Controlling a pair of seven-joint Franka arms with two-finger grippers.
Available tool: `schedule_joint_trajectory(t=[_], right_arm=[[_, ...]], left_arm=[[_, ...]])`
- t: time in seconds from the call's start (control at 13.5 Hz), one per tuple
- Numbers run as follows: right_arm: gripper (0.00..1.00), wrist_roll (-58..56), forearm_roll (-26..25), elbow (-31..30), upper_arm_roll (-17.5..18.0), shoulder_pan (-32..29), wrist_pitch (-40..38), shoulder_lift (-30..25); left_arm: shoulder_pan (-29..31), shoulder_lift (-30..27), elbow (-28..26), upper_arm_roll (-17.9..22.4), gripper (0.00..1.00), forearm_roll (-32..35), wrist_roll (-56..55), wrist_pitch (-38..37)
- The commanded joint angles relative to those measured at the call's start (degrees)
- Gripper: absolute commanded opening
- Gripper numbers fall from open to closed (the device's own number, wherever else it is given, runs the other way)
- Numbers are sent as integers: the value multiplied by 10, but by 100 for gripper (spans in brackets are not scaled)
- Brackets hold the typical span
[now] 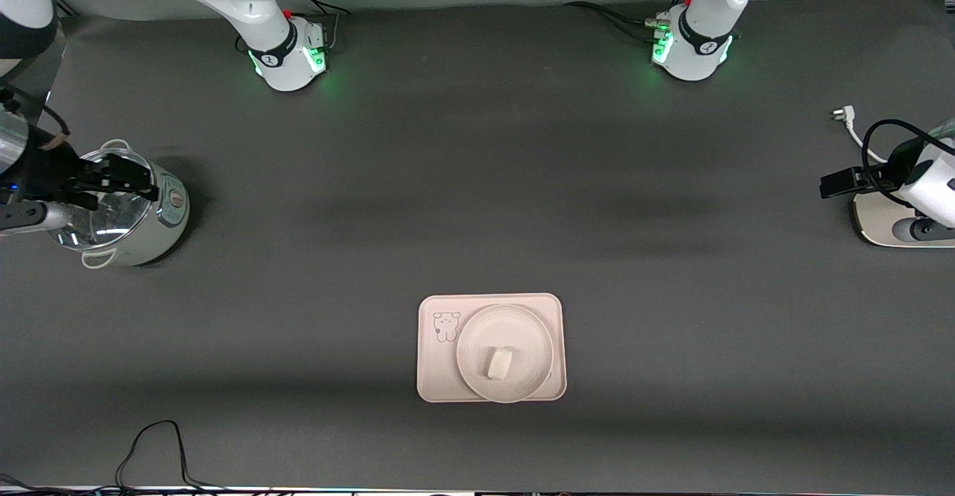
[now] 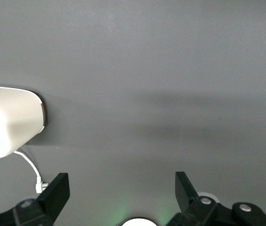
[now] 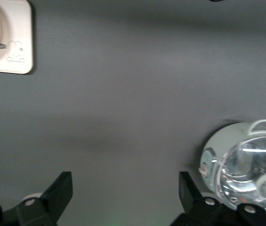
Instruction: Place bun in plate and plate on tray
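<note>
Two grippers hang apart at the worktop's ends, both with fingers spread wide and holding nothing. The right gripper (image 1: 123, 179) is over a lidded pot (image 1: 142, 216); the left gripper (image 1: 839, 183) is over a toaster (image 1: 877, 227). The bun (image 1: 498, 362) lies in the plate (image 1: 477, 332), which sits on the tray (image 1: 433, 377).

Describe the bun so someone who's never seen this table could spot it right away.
Look for the cream rectangular tray with a cartoon animal, on the dark table nearer the front camera than both arm bases. A round plate sits on it, and the bun lies in the plate's middle. It is the only small white oblong lump, far smaller than the plate.
</note>
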Motion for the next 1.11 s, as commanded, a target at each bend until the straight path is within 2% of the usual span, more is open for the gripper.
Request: schedule_joint_trajectory(t=[0.0,0.37,0.74,1.04], right_arm=[[100,-14,-17,-23,-13,4,6,-18],[100,-14,-17,-31,-12,-7,20,-21],[100,-14,-19,-44,-12,-3,30,-30],[100,-14,-19,-41,-12,-3,30,-29]], left_arm=[[6,-3,0,-4,100,-1,11,-8],[6,-3,-1,-4,100,-6,11,-6],[0,-24,-24,-10,100,-9,9,68],[1,-28,-25,-9,100,-9,9,67]])
